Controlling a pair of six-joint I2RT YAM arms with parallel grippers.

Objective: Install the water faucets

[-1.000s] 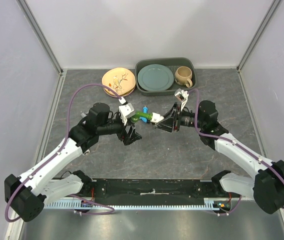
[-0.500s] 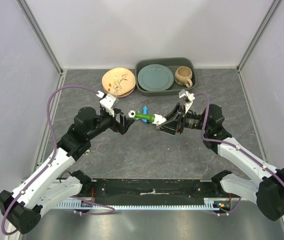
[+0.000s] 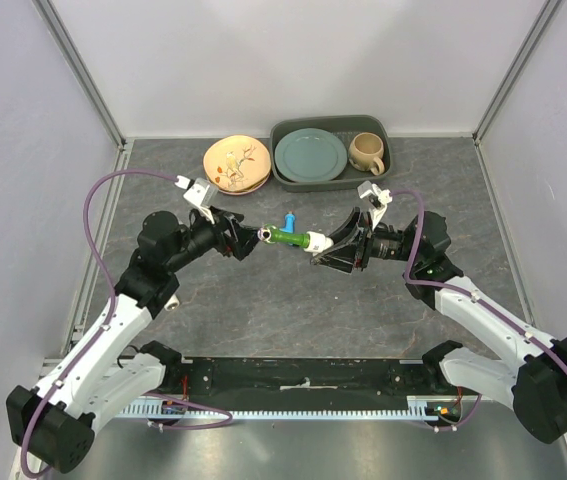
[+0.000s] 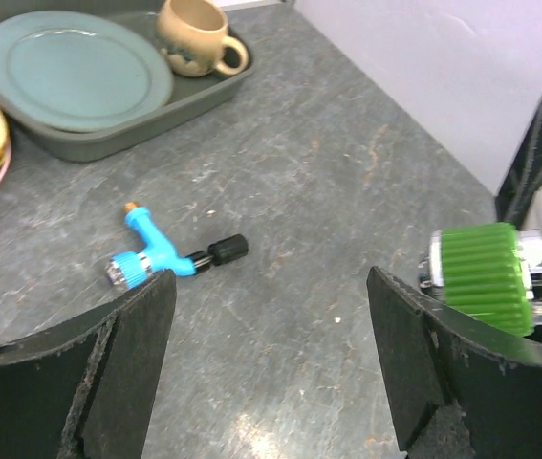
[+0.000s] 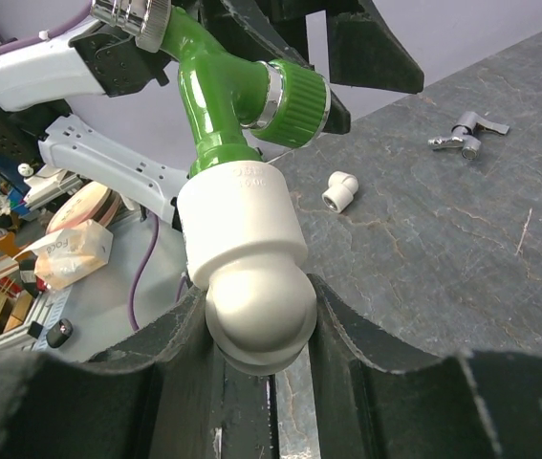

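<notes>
My right gripper is shut on a white elbow fitting and holds it above the table. The green faucet sits in that fitting, and its ribbed knob and metal end show in the right wrist view. My left gripper is open and empty, just left of the faucet's metal end. In the left wrist view the green knob lies outside the right finger. The light blue faucet lies on the table behind them, and it also shows in the left wrist view.
A second white elbow and a small grey metal piece lie on the table. At the back a grey tray holds a green plate and a mug. Stacked yellowish plates are beside it.
My left arm has turned its wrist and drawn back a little to the left of the green faucet. The right gripper has kept hold of the fitting and stayed roughly in place.
</notes>
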